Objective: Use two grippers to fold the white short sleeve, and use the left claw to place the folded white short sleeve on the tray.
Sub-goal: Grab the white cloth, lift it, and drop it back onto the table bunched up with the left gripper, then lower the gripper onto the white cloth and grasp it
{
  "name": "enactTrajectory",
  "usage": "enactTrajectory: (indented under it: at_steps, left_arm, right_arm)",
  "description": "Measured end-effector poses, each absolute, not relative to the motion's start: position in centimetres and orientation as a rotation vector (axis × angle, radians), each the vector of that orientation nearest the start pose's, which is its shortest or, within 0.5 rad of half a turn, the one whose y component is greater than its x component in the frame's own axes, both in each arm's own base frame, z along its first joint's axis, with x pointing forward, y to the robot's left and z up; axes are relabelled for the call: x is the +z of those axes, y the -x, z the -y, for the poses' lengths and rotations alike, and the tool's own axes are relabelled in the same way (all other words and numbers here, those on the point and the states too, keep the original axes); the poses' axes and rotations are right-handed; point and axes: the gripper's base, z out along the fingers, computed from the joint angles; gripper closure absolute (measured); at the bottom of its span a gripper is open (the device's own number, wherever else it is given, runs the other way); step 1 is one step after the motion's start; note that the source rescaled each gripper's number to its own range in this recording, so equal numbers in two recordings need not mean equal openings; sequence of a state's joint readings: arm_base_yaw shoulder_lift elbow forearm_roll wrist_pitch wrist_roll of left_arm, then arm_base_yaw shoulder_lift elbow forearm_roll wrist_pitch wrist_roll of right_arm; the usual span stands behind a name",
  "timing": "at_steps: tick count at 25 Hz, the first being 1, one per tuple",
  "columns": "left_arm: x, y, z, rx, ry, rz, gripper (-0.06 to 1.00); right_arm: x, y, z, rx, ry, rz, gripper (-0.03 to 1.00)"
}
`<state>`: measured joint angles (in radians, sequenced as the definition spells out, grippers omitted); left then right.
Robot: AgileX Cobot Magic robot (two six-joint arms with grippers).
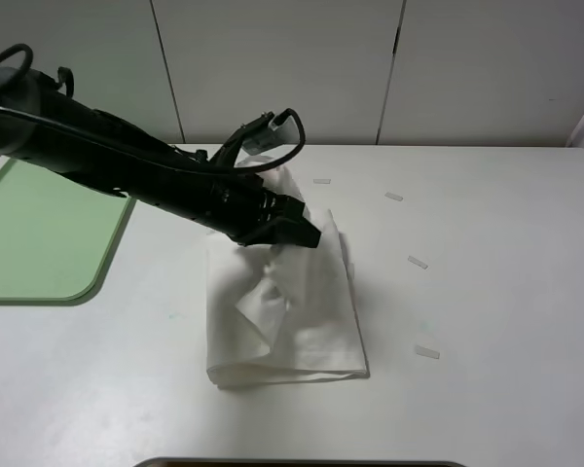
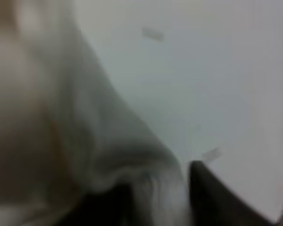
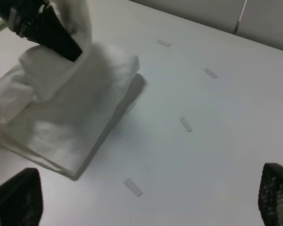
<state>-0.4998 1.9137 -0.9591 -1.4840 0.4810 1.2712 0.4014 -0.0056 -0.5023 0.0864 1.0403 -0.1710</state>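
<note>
So the white short sleeve [image 1: 302, 311] is sitting roughly mid-tabletop [image 1: 487, 292], already folded into a chunky rectangular bundle, pretty wrinkled. The left tool [image 1: 307, 233] reaches in from the left side of the overhead view on its long black arm [image 1: 107, 156] and has its tip right on the upper part of the bundle. A bunch of the fabric is pulled up around the tip, so part of the shirt looks lifted while the lower end rests flat on the tabletop. It looks clamped on the cloth: in the right wrist view the dark tip [image 3: 61, 44] is buried in a raised fold, and the left wrist view has blurry white fabric [image 2: 61, 132] close to the lens on the left and bottom, with open tabletop on the right.

The right tool [image 3: 146, 202] only shows up in its own wrist view, as two dark fingers [image 3: 14, 197] at opposite edges of the picture, spread wide with nothing between them, clear of the shirt.

The pale green tray [image 1: 39, 233] sits at the far left of the tabletop, well apart from the shirt. A few small pale tape strips [image 1: 417, 262] are scattered to the right of the shirt.
</note>
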Motion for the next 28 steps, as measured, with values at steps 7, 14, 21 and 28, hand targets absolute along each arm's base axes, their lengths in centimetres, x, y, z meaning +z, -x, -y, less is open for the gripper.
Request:
enactTrajectory:
  at_steps: [7,14,21,28]
  left_arm:
    - [13.7,-29.2,24.9,-1.125,-0.7,-2.341,0.36]
    - [15.1,-28.9,27.2,-1.308,-0.816,-2.211,0.32]
    - [15.4,-29.5,26.9,-1.175,-0.853,-2.191,0.31]
    - [19.1,-30.4,25.1,-0.781,-0.905,-2.124,0.31]
  right_arm:
    - [28.0,0.8,-0.4,0.249,0.574,-1.939,-0.03]
    - [28.0,0.8,-0.4,0.25,0.574,-1.939,-0.03]
    - [28.0,0.8,-0.4,0.25,0.574,-1.939,-0.03]
    - [28.0,0.8,-0.4,0.25,0.574,-1.939,-0.03]
